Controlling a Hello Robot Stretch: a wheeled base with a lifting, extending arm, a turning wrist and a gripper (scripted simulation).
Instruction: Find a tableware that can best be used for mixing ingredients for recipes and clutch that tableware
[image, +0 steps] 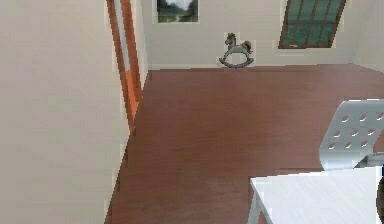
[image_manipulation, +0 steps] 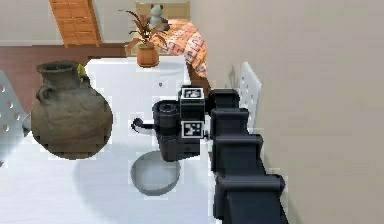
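Note:
A grey round bowl (image_manipulation: 155, 178) lies on the white table (image_manipulation: 110, 200) in the arm side view, its far rim hidden behind the gripper's dark body. The dark arm (image_manipulation: 240, 170) rises from the bottom edge and ends at two white marked squares (image_manipulation: 190, 112). Left of them is the gripper (image_manipulation: 148, 125), right by the bowl. I cannot tell whether it touches the bowl or holds anything.
A large brown vase (image_manipulation: 68, 112) stands on the table left of the gripper. A potted plant (image_manipulation: 147, 42) is at the far end, with an orange patterned seat (image_manipulation: 185, 45) behind. White chairs (image_manipulation: 246, 85) (image: 352, 135) flank the table. The forward view has wooden floor (image: 210, 120), an orange door frame (image: 127, 60) and a rocking horse (image: 237, 50).

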